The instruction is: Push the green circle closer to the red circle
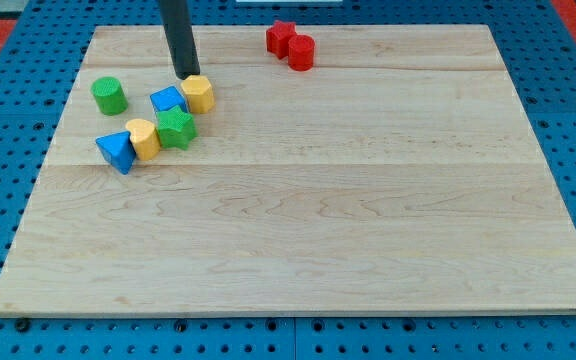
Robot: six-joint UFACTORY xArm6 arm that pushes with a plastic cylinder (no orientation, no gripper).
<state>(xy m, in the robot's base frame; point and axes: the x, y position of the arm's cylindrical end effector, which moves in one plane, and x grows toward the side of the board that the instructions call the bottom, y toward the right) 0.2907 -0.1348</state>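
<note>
The green circle (109, 95) stands near the board's left edge, towards the view's top. The red circle (301, 52) stands near the top edge, right of centre, touching a red star (281, 37) at its upper left. My tip (185, 75) comes down from the view's top and rests just above and left of a yellow hexagon block (199, 93). The tip is to the right of the green circle, apart from it, and well left of the red circle.
A cluster lies right of the green circle: a blue block (167, 100), a green star (176, 128) and a yellow block (143, 138); a blue triangle (116, 151) lies below the circle. The wooden board (298, 220) lies on a blue pegboard table.
</note>
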